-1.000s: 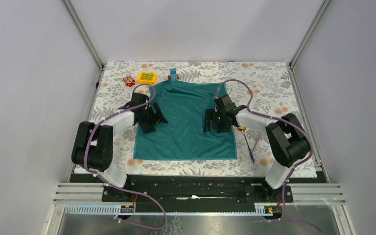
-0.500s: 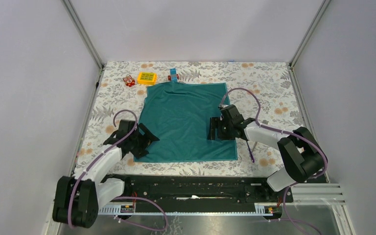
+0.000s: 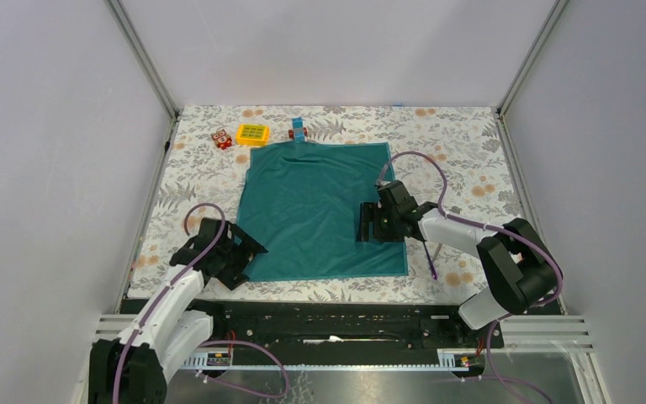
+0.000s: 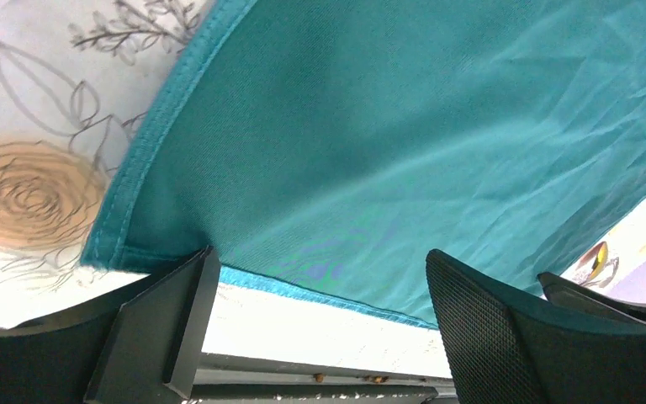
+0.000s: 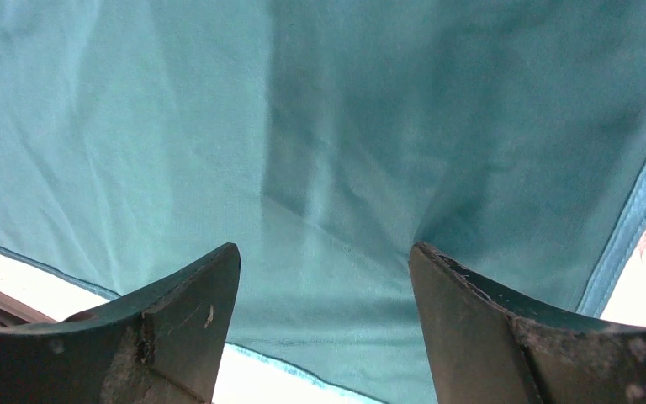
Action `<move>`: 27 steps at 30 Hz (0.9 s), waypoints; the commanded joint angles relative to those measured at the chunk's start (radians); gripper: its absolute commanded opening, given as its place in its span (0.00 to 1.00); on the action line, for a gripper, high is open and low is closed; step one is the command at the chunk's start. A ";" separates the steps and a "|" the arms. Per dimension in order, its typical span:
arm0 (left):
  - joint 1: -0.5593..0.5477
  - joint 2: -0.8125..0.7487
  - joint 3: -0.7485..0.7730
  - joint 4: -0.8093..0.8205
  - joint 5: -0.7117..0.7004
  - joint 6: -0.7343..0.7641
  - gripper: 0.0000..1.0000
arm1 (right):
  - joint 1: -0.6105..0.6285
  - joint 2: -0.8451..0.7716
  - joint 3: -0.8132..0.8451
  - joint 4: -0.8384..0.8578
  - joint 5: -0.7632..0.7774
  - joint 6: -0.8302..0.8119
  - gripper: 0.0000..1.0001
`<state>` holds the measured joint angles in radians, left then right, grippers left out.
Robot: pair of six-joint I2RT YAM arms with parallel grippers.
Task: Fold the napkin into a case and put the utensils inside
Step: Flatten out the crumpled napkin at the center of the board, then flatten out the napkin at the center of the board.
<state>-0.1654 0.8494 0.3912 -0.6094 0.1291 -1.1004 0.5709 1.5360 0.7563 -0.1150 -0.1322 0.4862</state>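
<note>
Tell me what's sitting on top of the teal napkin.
Nothing loose shows on the napkin. The right pincer hangs over its right edge, open, hiding the cloth directly beneath it. The purple-handled utensil lies beside it.

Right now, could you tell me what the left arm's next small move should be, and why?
Probably lower the left end effector and close it on the near-left corner of the napkin. The cloth lies flat and unfolded, and the open jaws stand just at that corner, gripping nothing. The right end effector, also open, hovers over the cloth's right side.
</note>
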 commanded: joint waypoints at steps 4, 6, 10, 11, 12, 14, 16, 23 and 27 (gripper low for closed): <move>0.001 -0.051 0.170 -0.241 -0.140 0.047 0.99 | 0.047 -0.126 0.078 -0.364 0.142 0.083 0.86; 0.002 -0.031 0.230 -0.322 -0.190 0.034 0.99 | 0.047 -0.182 0.084 -0.434 0.197 0.174 0.90; 0.003 0.050 0.281 -0.446 -0.233 -0.041 0.98 | 0.046 -0.233 0.084 -0.638 0.318 0.471 0.94; 0.003 0.069 0.286 -0.462 -0.235 -0.057 0.96 | 0.046 -0.236 0.091 -0.687 0.319 0.506 0.93; 0.003 0.084 0.292 -0.473 -0.241 -0.069 0.94 | 0.047 -0.242 0.090 -0.719 0.316 0.537 0.92; 0.003 0.094 0.301 -0.469 -0.255 -0.084 0.94 | 0.046 -0.264 0.067 -0.735 0.305 0.582 0.89; 0.004 0.088 0.308 -0.451 -0.264 -0.091 0.94 | 0.047 -0.272 0.048 -0.737 0.312 0.622 0.85; 0.003 0.088 0.318 -0.424 -0.269 -0.072 0.98 | 0.046 -0.223 0.044 -0.756 0.355 0.679 0.59; 0.004 0.083 0.310 -0.403 -0.269 -0.037 0.96 | 0.046 -0.208 0.022 -0.738 0.366 0.701 0.51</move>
<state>-0.1654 0.9443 0.6704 -1.0271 -0.1093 -1.1515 0.6136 1.3113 0.7994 -0.8291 0.1753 1.1187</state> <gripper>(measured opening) 0.973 0.533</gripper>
